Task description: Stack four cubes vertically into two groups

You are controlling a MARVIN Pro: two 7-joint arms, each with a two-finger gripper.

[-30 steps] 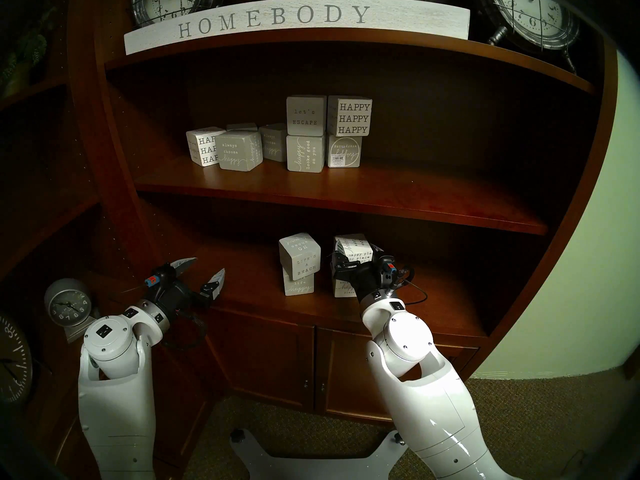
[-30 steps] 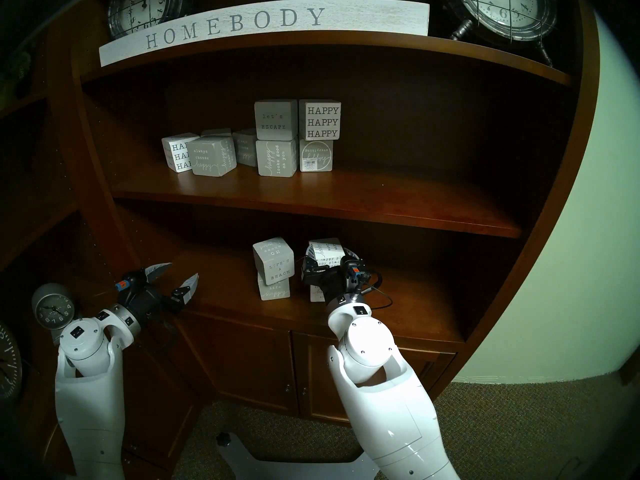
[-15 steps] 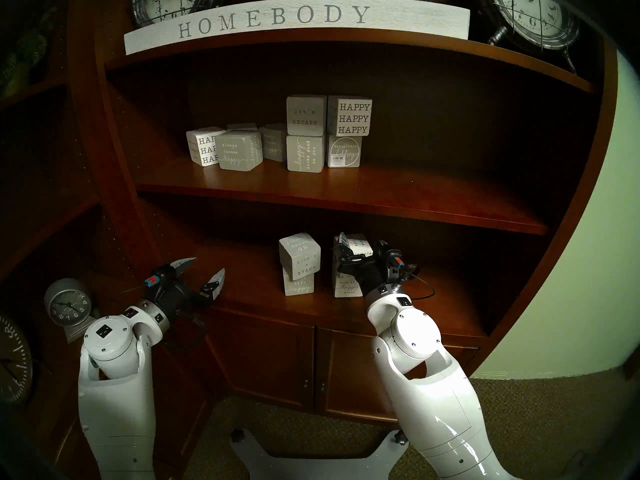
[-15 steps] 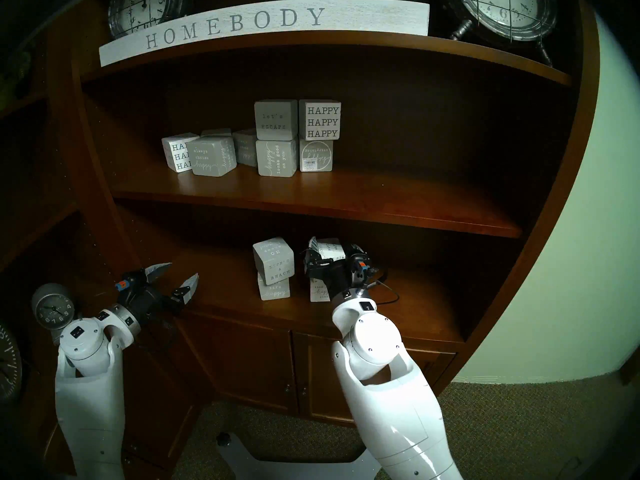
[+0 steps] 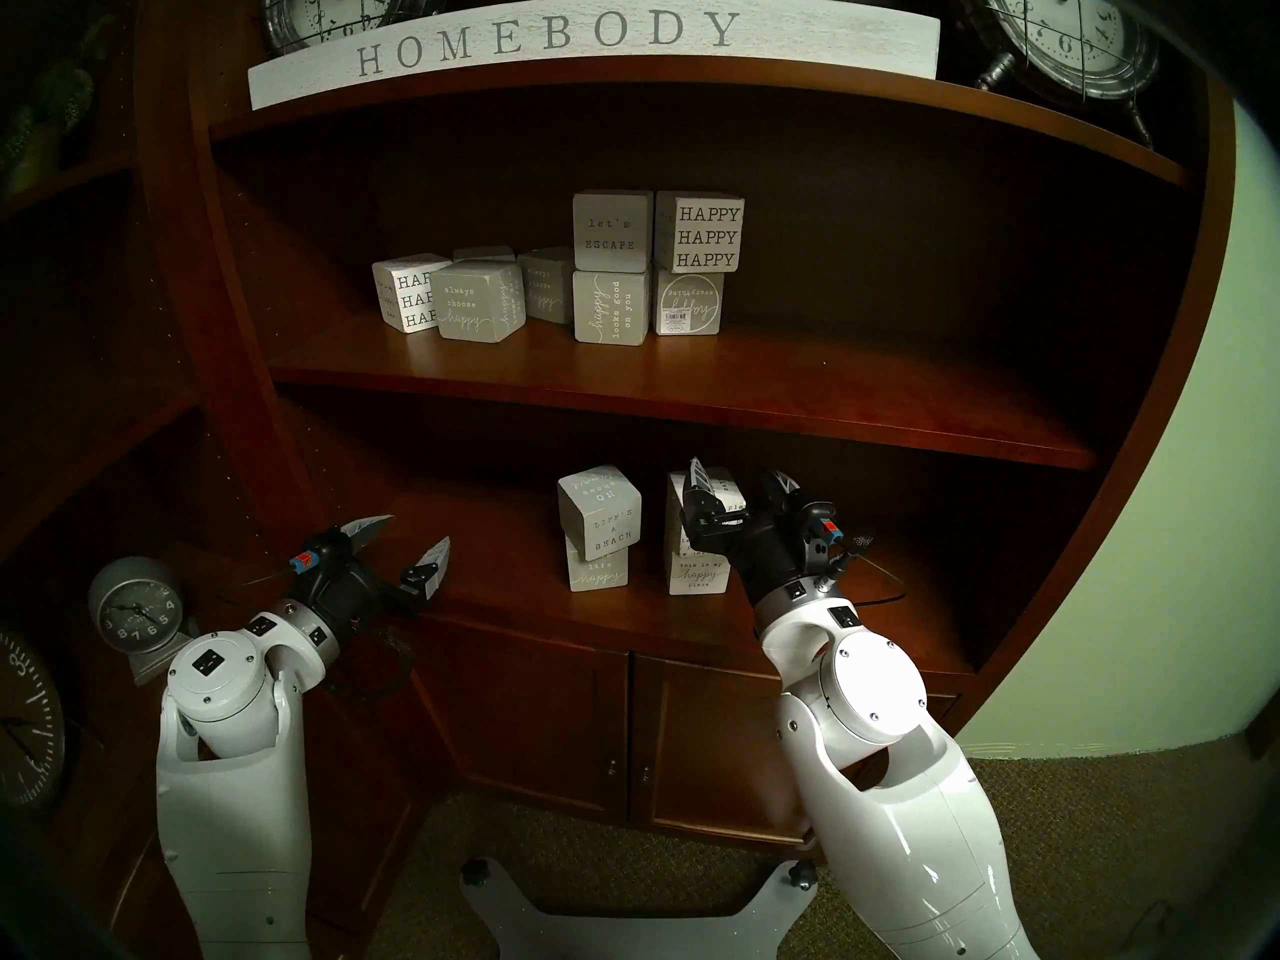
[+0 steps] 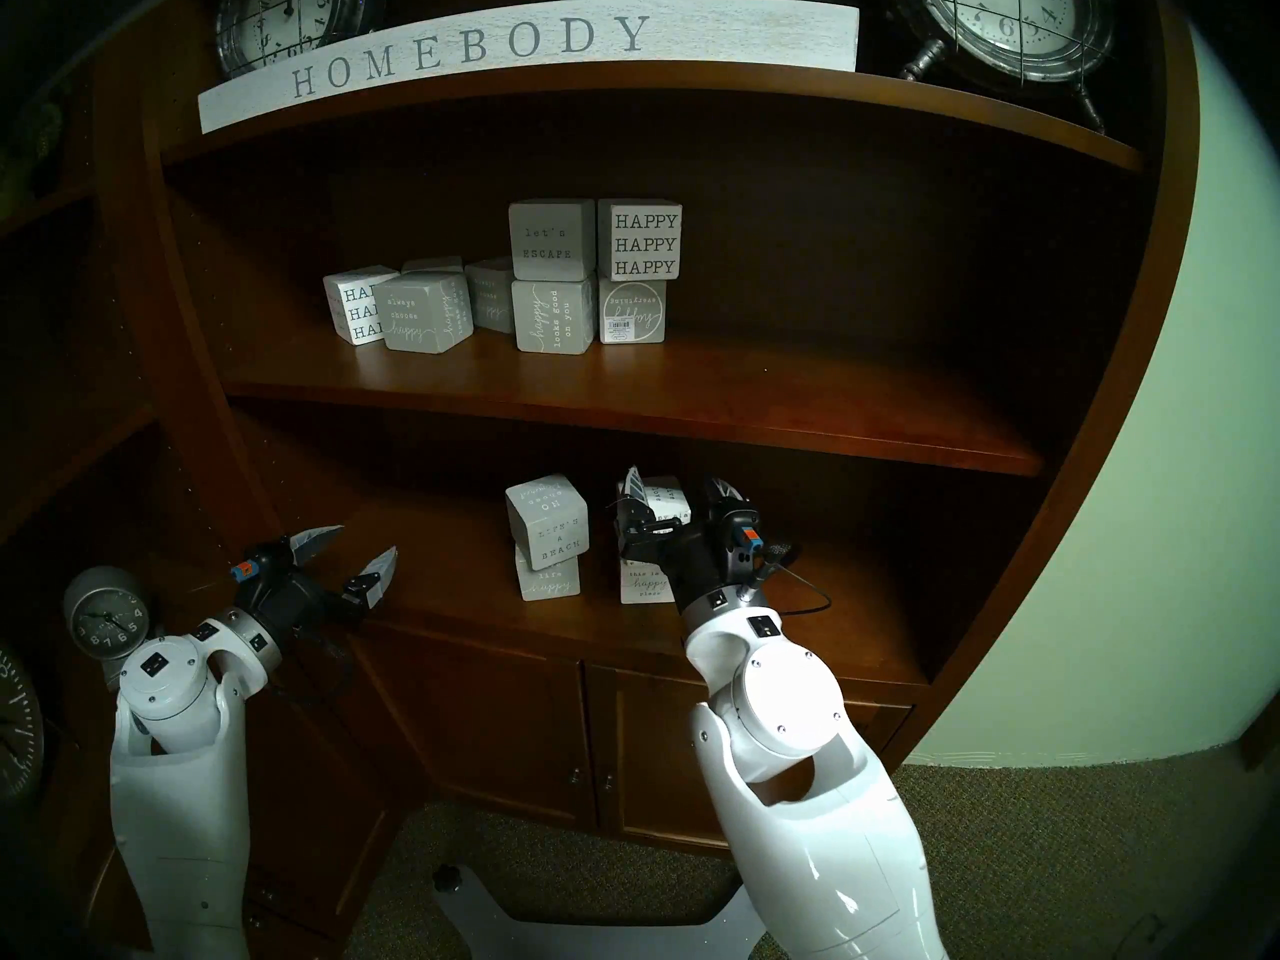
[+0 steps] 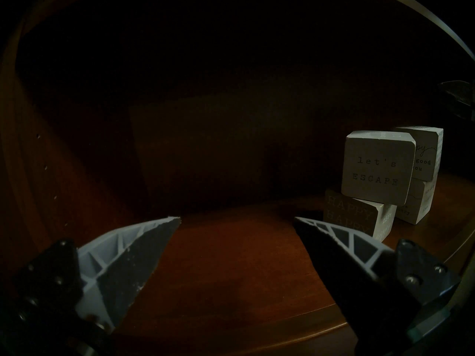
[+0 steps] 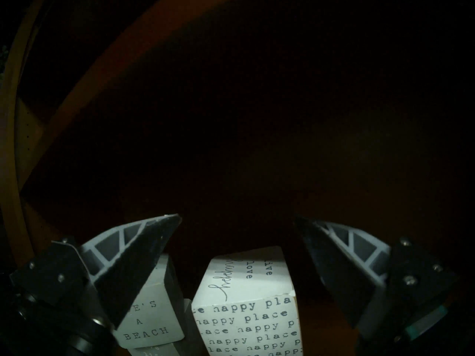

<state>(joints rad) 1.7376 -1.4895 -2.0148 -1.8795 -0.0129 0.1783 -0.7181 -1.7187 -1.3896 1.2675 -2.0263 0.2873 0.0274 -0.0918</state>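
On the lower shelf [image 5: 526,591] the grey "LIFE'S A BEACH" cube [image 5: 601,508] sits skewed on the grey "live life happy" cube [image 5: 599,569]. Right of them the white "happy place" print cube [image 5: 724,491] sits on the white "this is my happy place" cube [image 5: 696,572]. My right gripper [image 5: 740,479] is open just in front of and above the printed cube [image 8: 246,309], not touching it. My left gripper [image 5: 418,530] is open and empty at the shelf's left. Both stacks show in the left wrist view: grey [image 7: 376,168], white [image 7: 424,152].
The middle shelf board [image 5: 692,397] hangs close above the stacks. It carries several other lettered cubes [image 5: 613,266]. A "HOMEBODY" sign [image 5: 589,37] and clocks [image 5: 1067,23] stand on top. A small grey clock [image 5: 135,609] is by my left arm. Cabinet doors [image 5: 540,716] lie below.
My right gripper has risen, still open, off the white "happy place" print cube, leaving it on the white cube, and has moved to the right. The left arm has not moved.
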